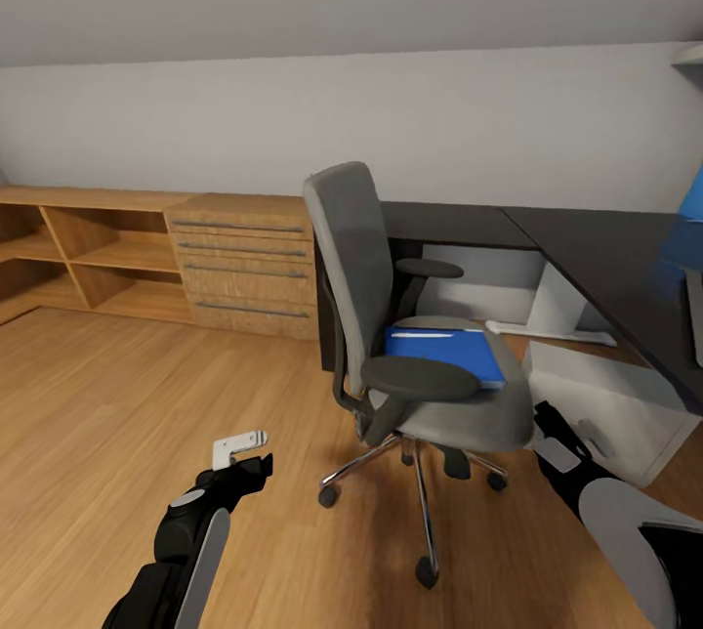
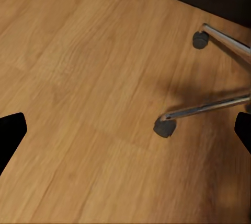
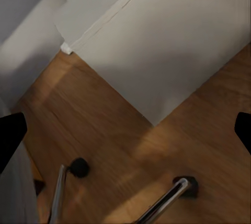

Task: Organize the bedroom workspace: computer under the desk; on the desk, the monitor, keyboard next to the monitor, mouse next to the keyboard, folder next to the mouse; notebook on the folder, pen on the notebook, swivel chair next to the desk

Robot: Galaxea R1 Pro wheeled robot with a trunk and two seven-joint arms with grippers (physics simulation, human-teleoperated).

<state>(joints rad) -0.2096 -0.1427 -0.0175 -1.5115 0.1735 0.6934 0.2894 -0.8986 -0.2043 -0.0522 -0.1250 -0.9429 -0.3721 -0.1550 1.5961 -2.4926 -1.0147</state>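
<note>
The grey swivel chair [image 1: 391,316] stands in the middle of the wood floor, its back at the left and its seat toward the black desk [image 1: 586,248] at the right. The blue folder [image 1: 444,353] lies flat on the seat, and a slim pale pen [image 1: 422,335] rests on top of it. A white box, the computer [image 1: 605,404], sits on the floor under the desk. My left gripper [image 1: 256,468] hangs open low over the floor left of the chair's chrome base [image 2: 209,109]. My right gripper [image 1: 547,419] is open beside the seat's right edge, above the floor by the computer [image 3: 172,41].
A light wood dresser [image 1: 244,263] and a low open shelf unit [image 1: 88,253] line the back wall at the left. A blue panel [image 1: 693,194] shows at the right edge. The chair's casters [image 2: 164,128] spread over the floor between my arms.
</note>
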